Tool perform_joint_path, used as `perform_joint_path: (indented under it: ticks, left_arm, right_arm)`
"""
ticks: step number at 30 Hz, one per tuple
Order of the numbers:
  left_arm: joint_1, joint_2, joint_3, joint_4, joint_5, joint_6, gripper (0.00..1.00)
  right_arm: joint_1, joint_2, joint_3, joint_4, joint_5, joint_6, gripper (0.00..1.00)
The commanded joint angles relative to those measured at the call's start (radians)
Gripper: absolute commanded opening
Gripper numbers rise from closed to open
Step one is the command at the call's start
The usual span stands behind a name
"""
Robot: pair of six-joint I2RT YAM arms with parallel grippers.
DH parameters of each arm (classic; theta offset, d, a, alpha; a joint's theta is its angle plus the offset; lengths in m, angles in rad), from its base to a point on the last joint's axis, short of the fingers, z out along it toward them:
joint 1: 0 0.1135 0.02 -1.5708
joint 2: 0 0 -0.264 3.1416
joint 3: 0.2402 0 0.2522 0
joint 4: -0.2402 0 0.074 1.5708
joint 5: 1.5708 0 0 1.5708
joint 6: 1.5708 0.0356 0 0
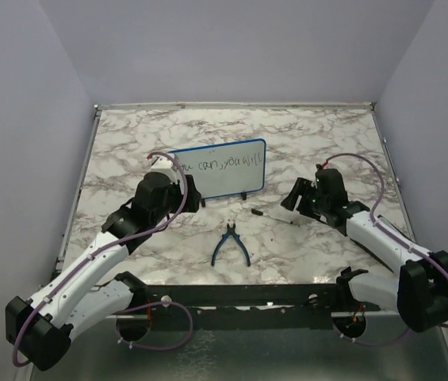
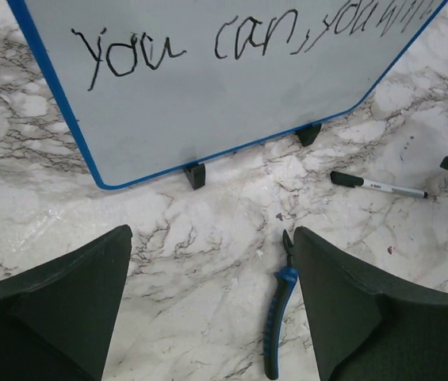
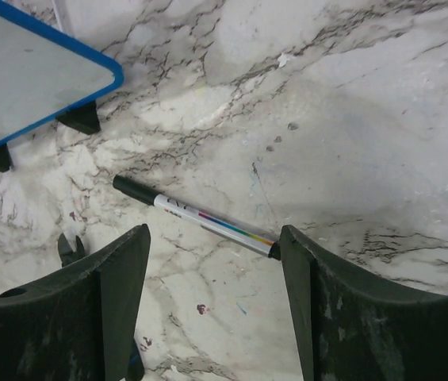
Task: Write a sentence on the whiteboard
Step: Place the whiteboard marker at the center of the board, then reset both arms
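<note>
whiteboard [image 1: 231, 181]: mid-frame in the top view, sentence [image 1: 220, 165] across its top
marker [image 3: 196, 216]: loose on the marble [image 3: 366, 119], centre of right wrist view
right gripper [image 3: 214, 246]: spread, empty
left gripper [image 2: 212, 246]: spread, empty too
tip: probably lift straight up, don't nudge the marker

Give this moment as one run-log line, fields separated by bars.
blue-framed white whiteboard: standing | black handwritten sentence: written | black-capped white marker: lying on marble table | left jaws: open | right jaws: open near marker
</note>
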Motion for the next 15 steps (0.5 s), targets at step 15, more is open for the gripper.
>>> perform_joint_path:
  ticks: [15]
  left_arm:
    - [0.278, -0.072, 0.213, -0.001, -0.297, 0.134, 0.99]
  right_arm:
    - [-0.006, -0.348, 0.24, -0.119, 0.504, -0.235, 0.91]
